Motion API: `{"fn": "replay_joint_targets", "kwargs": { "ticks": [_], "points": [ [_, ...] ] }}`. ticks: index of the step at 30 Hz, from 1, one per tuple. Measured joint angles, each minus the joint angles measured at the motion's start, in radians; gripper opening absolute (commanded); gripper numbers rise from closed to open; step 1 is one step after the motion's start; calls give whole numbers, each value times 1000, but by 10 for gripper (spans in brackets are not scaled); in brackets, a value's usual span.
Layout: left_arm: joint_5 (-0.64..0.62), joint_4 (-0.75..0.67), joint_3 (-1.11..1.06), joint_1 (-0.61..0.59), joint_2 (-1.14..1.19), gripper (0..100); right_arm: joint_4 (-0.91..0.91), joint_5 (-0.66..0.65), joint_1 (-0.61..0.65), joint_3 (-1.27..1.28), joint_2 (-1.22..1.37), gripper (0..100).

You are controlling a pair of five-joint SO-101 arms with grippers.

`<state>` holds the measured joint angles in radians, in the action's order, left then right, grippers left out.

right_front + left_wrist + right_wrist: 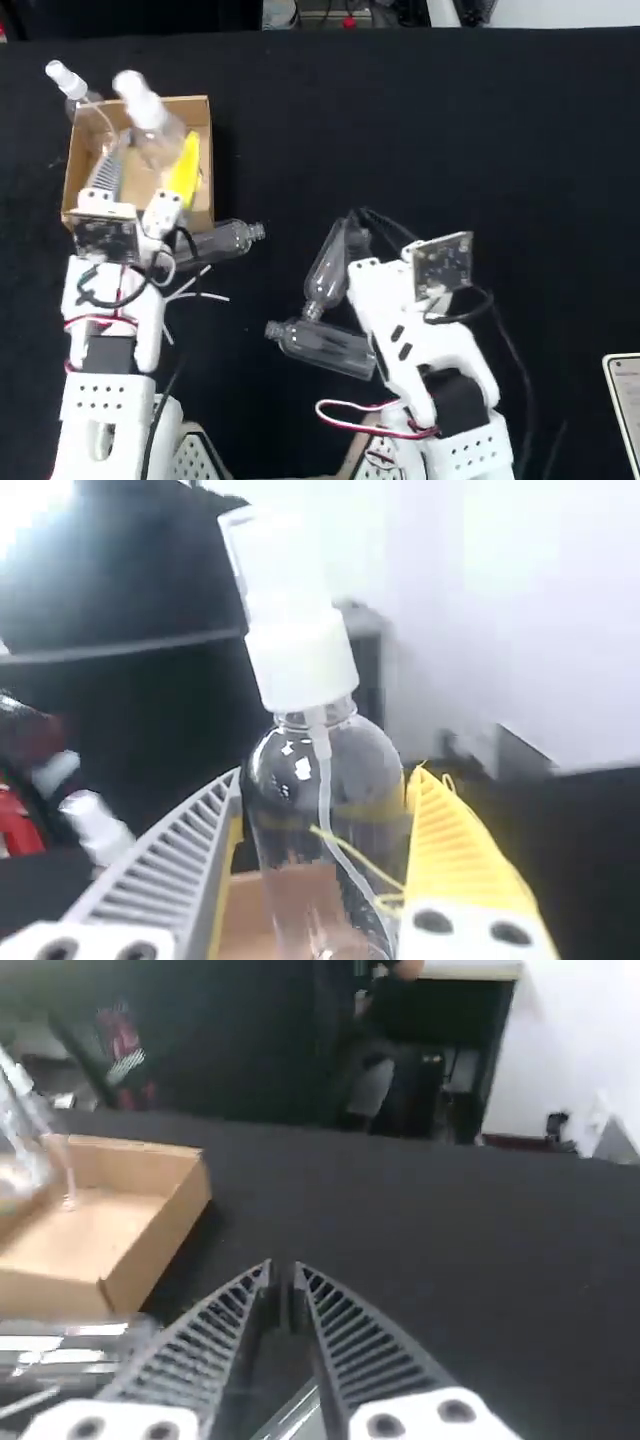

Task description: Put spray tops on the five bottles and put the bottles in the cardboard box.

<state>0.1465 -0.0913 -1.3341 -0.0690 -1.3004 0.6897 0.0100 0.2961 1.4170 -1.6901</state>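
One capped bottle (pixel 315 860) clamped in left gripper (pixel 326 778) above far-left cardboard box (pixel 86 166) — right gripper (pixel 282 1276) almost fully closed, unclear whether gripping anything.

A table (pixel 480 130) covered in black cloth is shown. A cardboard box (pixel 190 102) is set near its far left corner, and a capless bottle (pixel 222 241) is laid just beside it. A second bottle (pixel 328 262) and a third bottle (pixel 325 347) are found near the middle, necks close together. Thin white tubes (pixel 200 292) are scattered between these and the box
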Motion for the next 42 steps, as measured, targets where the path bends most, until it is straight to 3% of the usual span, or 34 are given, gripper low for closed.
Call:
{"fn": "replay_joint_targets", "kwargs": {
  "ticks": [6, 19, 31, 34, 40, 42],
  "points": [
    [0, -61, 132, -23, 178, 170, -6, 0, 60, 32, 0, 12],
    [0, -69, 592, -51, 997, 173, -6, 0, 60, 60, 2, 14],
    [0, -87, 666, -101, 1200, 174, -6, 0, 60, 60, 2, 15],
    [0, -206, 681, -101, 1270, 172, -6, 0, 60, 60, 2, 15],
    [0, -652, 683, -101, 1507, 170, -6, 0, 60, 60, 2, 15],
    [0, -727, 694, -101, 1580, 170, -6, 0, 60, 60, 2, 15]
  ]
}}
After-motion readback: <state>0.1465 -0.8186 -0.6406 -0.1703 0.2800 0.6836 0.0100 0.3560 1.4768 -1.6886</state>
